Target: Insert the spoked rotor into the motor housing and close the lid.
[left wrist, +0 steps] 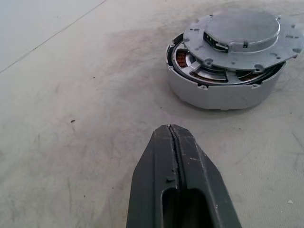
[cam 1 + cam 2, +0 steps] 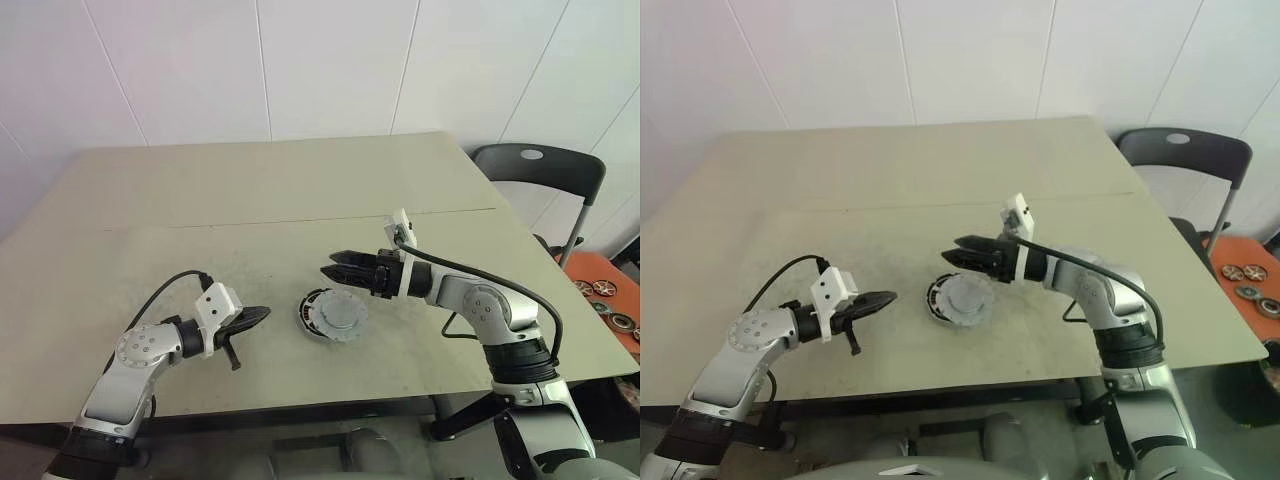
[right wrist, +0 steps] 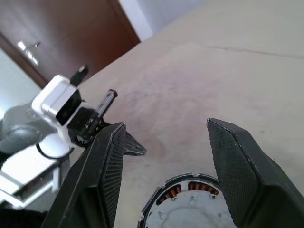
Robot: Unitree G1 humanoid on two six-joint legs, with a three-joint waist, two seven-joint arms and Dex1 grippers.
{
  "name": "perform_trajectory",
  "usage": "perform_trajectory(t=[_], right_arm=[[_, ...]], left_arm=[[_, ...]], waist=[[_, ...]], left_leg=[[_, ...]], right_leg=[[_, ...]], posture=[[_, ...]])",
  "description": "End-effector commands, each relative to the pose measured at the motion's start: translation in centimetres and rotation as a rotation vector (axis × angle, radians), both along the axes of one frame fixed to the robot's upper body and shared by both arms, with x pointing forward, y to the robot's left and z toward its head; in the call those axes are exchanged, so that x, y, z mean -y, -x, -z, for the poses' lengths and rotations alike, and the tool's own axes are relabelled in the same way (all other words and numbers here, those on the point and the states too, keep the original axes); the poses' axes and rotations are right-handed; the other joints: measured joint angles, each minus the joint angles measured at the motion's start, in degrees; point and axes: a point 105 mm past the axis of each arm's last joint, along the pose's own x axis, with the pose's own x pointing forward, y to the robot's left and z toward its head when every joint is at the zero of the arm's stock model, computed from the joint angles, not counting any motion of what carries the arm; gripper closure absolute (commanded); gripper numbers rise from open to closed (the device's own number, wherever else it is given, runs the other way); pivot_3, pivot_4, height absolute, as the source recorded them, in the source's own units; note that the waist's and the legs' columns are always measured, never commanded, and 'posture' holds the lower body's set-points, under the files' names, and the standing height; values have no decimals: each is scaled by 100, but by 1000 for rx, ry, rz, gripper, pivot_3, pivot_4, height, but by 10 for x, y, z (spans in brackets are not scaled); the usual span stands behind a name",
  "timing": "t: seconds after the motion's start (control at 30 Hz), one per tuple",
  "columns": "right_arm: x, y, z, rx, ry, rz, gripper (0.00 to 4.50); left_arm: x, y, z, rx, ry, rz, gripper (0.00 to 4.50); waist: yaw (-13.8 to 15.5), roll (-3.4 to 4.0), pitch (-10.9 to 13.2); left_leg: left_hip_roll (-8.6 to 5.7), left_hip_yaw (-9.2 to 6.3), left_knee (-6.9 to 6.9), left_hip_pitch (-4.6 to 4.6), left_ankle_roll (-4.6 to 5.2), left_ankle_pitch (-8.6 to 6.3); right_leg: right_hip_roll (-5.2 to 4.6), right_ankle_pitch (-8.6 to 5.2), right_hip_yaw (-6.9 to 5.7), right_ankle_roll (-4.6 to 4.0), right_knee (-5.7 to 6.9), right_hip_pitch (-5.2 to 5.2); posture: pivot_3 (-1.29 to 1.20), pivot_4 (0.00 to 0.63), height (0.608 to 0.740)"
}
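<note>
Nearly done: your lid (image 1: 242, 35) lies skewed atop the motor housing (image 1: 223, 92) (windings peeking out), not yet seated. Right gripper (image 2: 338, 270) hangs spread and empty just above it; left gripper (image 2: 255, 317) is clenched, empty, beside the housing.

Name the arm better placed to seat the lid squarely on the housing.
Right, probably. Its end effector hangs open just above the lid, which lies off-centre on the motor housing with windings exposed. The left end effector is shut and stands off to the side on the table.
</note>
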Motion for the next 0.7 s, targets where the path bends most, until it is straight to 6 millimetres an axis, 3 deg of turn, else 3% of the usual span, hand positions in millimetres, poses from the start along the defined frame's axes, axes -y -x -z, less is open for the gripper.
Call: perform_trajectory(t=[0.03,0.1,0.17,0.3,0.53,0.7], right_arm=[[6,-16,-7,44,19,99,1660],[9,-20,7,119,163,126,1660],[8,-14,12,166,223,79,1309],[10,2,23,267,373,-57,129],[9,29,26,239,344,-242,59],[7,22,42,253,434,-205,59]], left_arm=[[3,-4,-9,47,-1,19,4500],[4,-4,-11,46,15,25,4500],[6,-4,-15,46,46,30,4500],[7,-4,-23,39,116,20,4500],[8,-4,-20,25,147,9,4500],[9,-5,-20,31,141,6,4500]], waist=[[-8,0,0],[-6,1,0],[1,1,0],[7,0,0],[2,-1,-1],[6,-2,-1]], left_leg=[[0,0,-1,0,0,0],[0,0,0,-1,0,0],[-1,0,0,-3,0,0],[0,0,-2,-3,0,0],[0,0,3,2,0,0],[-1,0,6,11,0,0]], right_leg=[[0,1,0,1,0,0],[0,1,0,1,0,0],[0,0,0,1,-1,-1],[0,0,0,3,-1,-1],[0,-1,0,4,3,3],[0,-2,0,3,3,11]], posture=[[0,0,740],[0,0,740],[0,0,740],[0,0,740],[0,0,740],[0,0,740]])
